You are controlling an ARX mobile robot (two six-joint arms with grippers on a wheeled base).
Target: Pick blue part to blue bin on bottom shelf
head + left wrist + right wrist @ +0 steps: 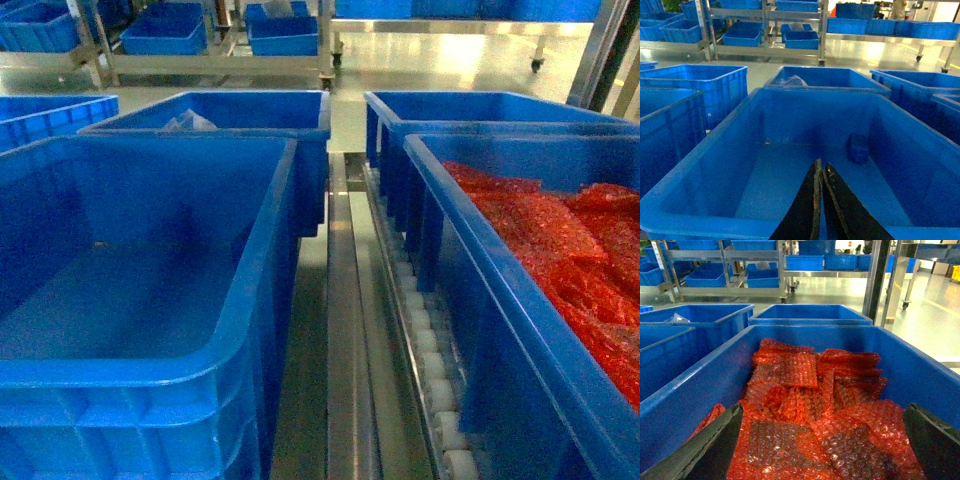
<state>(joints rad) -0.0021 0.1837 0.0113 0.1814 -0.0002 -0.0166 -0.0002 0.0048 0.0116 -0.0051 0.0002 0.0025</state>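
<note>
Bottom shelf (352, 330) | left jaws closed, empty | right jaws wide

A: What kind of site is shown?

B: A warehouse or factory parts store. Rows of blue plastic bins (150, 330) sit on a steel rack with white roller tracks (425, 340).

A: Further evidence?

B: Steel shelving on castors (730, 270), a polished floor (930, 315), and red bubble-wrap packets (810, 410) in bulk.
</note>
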